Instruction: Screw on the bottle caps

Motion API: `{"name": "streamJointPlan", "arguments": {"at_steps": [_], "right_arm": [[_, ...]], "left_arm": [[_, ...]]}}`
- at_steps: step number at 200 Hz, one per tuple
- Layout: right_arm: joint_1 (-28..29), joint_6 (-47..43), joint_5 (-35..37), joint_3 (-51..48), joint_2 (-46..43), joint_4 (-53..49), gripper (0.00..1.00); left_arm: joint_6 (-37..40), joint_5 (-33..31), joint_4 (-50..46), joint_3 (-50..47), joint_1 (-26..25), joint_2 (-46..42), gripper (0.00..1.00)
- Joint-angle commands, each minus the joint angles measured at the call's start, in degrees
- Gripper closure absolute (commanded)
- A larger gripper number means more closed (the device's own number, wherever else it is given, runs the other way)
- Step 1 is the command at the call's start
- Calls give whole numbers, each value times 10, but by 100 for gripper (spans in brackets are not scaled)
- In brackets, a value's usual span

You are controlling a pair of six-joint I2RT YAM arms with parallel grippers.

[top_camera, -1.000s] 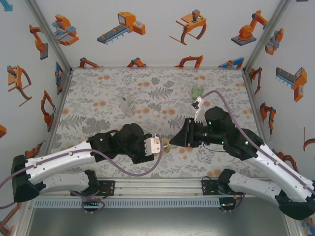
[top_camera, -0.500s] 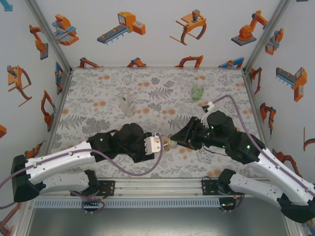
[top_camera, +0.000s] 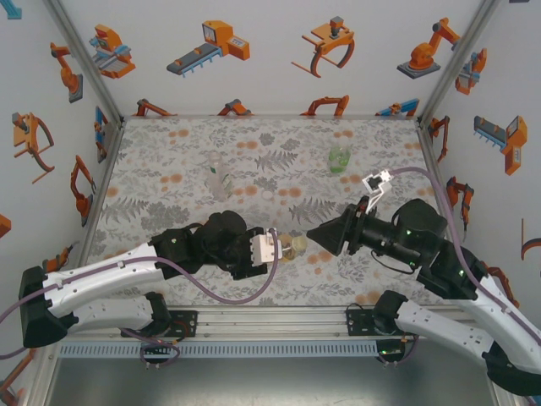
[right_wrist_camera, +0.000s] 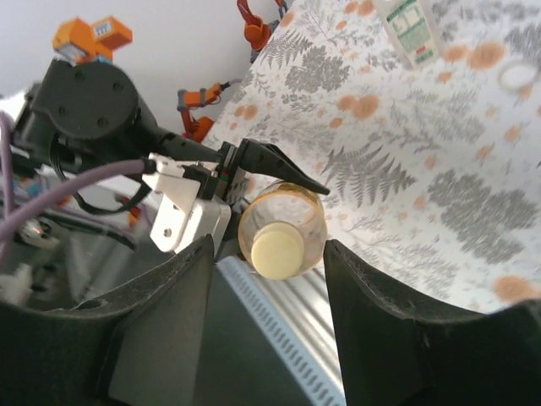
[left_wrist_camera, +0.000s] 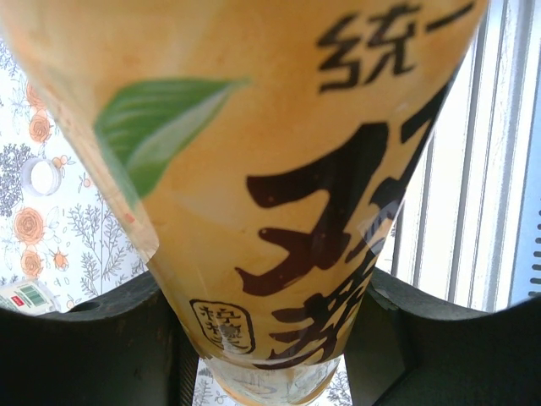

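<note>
Held tilted in mid-air

The amber bottle, likely light and slick, is tilted above the tabletop, clamped round its label by the left fingers. Its pale yellow cap wants gripping by the rim; the right fingers stand apart, empty.

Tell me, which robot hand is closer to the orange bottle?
Left. The left gripper is clamped around the orange bottle; the right gripper sits open just off its top end, not touching.

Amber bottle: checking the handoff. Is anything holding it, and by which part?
Left gripper holds the amber bottle by its labelled body; right gripper is open and empty.
</note>
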Motion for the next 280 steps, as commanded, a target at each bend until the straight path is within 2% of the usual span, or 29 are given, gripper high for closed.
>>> {"name": "streamJointPlan", "arguments": {"at_steps": [1,23,63,104,133,236,280], "right_arm": [[0,-183,-50,23,0,16,48],[0,-315,-132,46,17,-19,48],[0,-531,-219,118,80,-149,47],[0,-656,-255,176,148,-222,46],[0,-665,-244,167,160,-189,46],[0,-647,-308,123,162,-128,55],[0,-639,-313,120,157,-118,57]], "left_arm": [[0,22,12,2,-3,-15,100],[-2,30,11,1,-4,-19,100],[1,36,-3,1,-4,-23,100],[1,42,-6,1,-3,-27,100],[-3,43,-6,-2,-4,-31,100],[-7,44,-7,-5,-3,-37,100],[-10,43,-8,-5,-4,-32,100]]}}
